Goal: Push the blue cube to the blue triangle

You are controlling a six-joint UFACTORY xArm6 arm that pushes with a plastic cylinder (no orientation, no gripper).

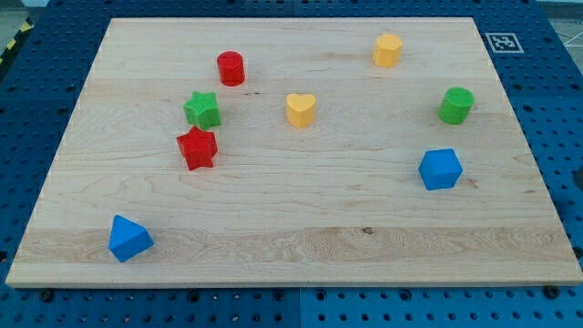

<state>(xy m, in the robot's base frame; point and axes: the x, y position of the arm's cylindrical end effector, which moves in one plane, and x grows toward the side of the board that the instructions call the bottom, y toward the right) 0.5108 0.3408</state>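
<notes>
The blue cube sits on the wooden board at the view's right, a little below the middle. The blue triangle lies near the board's bottom left corner, far from the cube. My rod's tip just shows at the right edge of this view, to the right of the blue cube.
A red star and a green star touch at the left centre. A red cylinder stands above them. A yellow heart is at centre top, a yellow block at top right, a green cylinder at right. The board ends at a blue pegboard.
</notes>
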